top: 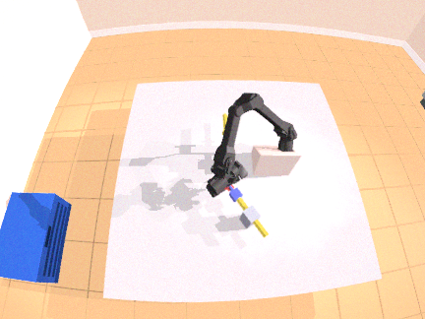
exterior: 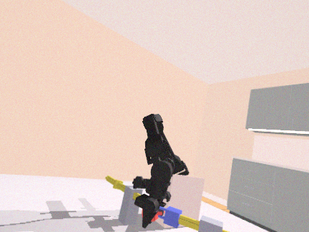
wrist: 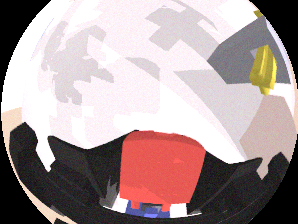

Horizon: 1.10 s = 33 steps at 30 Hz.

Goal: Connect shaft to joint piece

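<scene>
The red joint piece (exterior: pixel 155 216) (wrist: pixel 162 167) is between the fingers of my gripper (wrist: pixel 159 136), which is shut on it. Its opening cannot be made out. Behind it is the blue hinge part (top: pixel 236 194) (exterior: pixel 172 217) (wrist: pixel 150 211), on the end of the first yellow shaft (top: pixel 242 203) (exterior: pixel 189 222), which runs through a grey block (top: pixel 250 216) (exterior: pixel 211 224). The second yellow shaft (top: pixel 224 121) (exterior: pixel 116 183) (wrist: pixel 264 67) passes through a taller grey block (exterior: pixel 127 208) (wrist: pixel 226 56). In the wrist view its near end is apart from the joint piece, up and to the right.
A pale pink block (top: pixel 275 163) (exterior: pixel 189 198) (wrist: pixel 270 131) stands under the arm's base, to the right of the joint in the top view. The arm arches over the second shaft's side and hides part of it there. A blue box (top: pixel 25 241) stands off the white surface (top: pixel 162 276) at the left.
</scene>
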Each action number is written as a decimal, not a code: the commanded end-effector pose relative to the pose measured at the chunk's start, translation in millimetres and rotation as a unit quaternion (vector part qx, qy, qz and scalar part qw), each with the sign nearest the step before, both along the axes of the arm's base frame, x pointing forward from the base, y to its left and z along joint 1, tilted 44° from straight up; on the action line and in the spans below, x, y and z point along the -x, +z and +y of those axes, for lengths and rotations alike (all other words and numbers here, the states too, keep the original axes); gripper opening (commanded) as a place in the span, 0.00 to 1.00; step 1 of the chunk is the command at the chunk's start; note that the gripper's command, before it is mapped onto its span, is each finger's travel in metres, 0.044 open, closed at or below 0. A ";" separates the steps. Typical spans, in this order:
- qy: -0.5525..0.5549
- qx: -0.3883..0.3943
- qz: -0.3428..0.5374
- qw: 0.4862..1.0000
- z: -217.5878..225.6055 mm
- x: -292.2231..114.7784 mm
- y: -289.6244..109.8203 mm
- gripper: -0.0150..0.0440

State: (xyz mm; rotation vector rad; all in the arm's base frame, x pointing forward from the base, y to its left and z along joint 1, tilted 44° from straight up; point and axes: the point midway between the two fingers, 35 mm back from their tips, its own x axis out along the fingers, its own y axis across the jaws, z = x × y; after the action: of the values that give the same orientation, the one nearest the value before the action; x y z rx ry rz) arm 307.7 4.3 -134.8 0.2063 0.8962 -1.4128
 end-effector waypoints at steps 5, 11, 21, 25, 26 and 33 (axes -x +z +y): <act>-0.028 0.030 -0.037 0.998 0.1 2.9 2.9 0.25; -0.043 0.040 -0.053 0.997 0.1 4.1 3.8 0.25; -0.053 0.044 -0.062 0.996 0.0 4.8 4.1 0.25; -0.056 0.046 -0.065 0.995 0.0 5.1 4.2 0.25; -0.057 0.047 -0.066 0.995 0.0 5.2 4.3 0.25; -0.058 0.046 -0.066 0.995 0.0 5.2 4.2 0.25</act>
State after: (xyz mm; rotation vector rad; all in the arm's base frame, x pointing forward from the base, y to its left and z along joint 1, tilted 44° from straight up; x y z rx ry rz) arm 302.6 4.2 -130.8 0.2815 0.7240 -1.5224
